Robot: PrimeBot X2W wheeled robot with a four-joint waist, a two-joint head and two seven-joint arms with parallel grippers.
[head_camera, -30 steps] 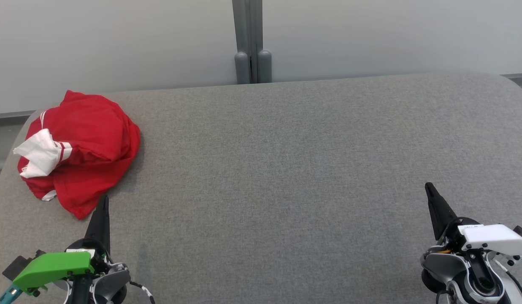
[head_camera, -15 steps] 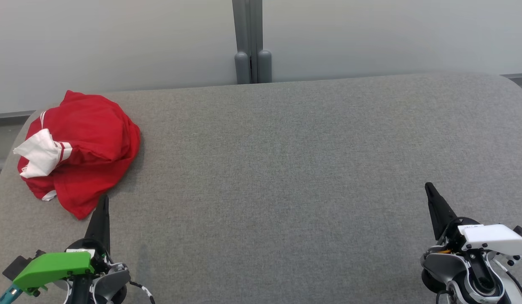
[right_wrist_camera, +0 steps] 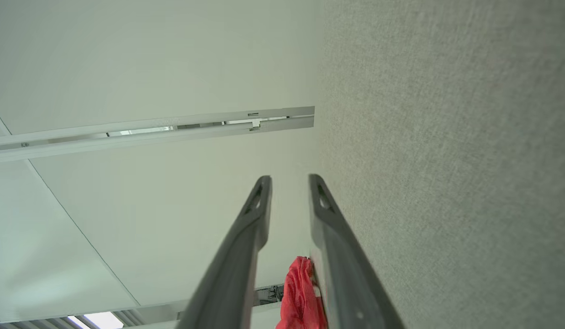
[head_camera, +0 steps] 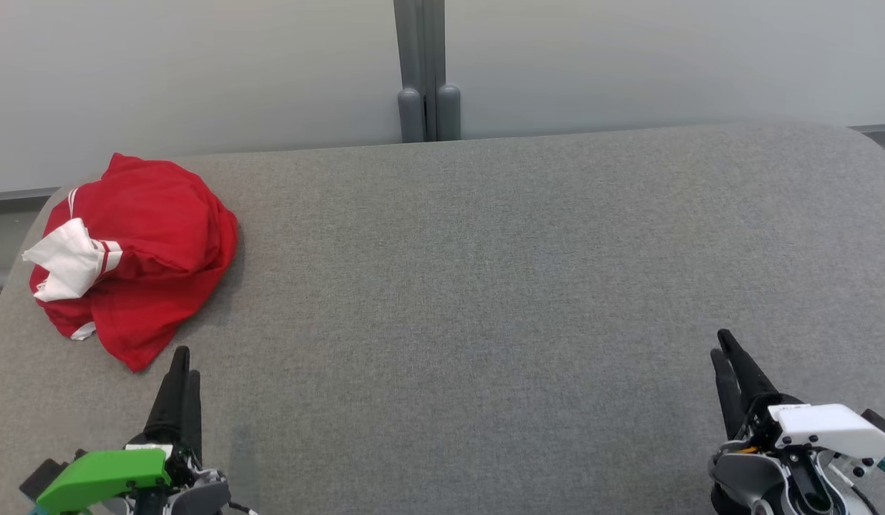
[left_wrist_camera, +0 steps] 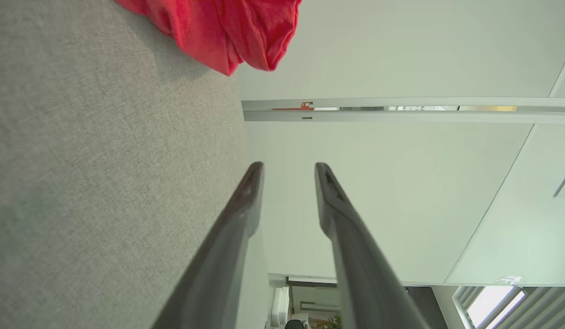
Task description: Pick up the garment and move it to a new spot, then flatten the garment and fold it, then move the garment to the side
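Observation:
The garment (head_camera: 149,243) is a crumpled red shirt with white trim, lying in a heap at the far left of the grey fabric table (head_camera: 485,286). My left gripper (head_camera: 186,361) is just in front of the garment's near tip, apart from it, open and empty. In the left wrist view its fingers (left_wrist_camera: 287,167) stand parted, with the garment (left_wrist_camera: 227,27) ahead at the top. My right gripper (head_camera: 719,343) is near the front right of the table, open and empty. Its parted fingers (right_wrist_camera: 290,178) frame the distant garment (right_wrist_camera: 300,292) in the right wrist view.
A grey post (head_camera: 426,71) stands against the pale wall behind the table's far edge. The table's left edge runs close to the garment. Bare grey fabric stretches between the two grippers.
Both grippers have gone from shut to open. Both have drawn back a little toward the front edge of the table. The garment has not moved.

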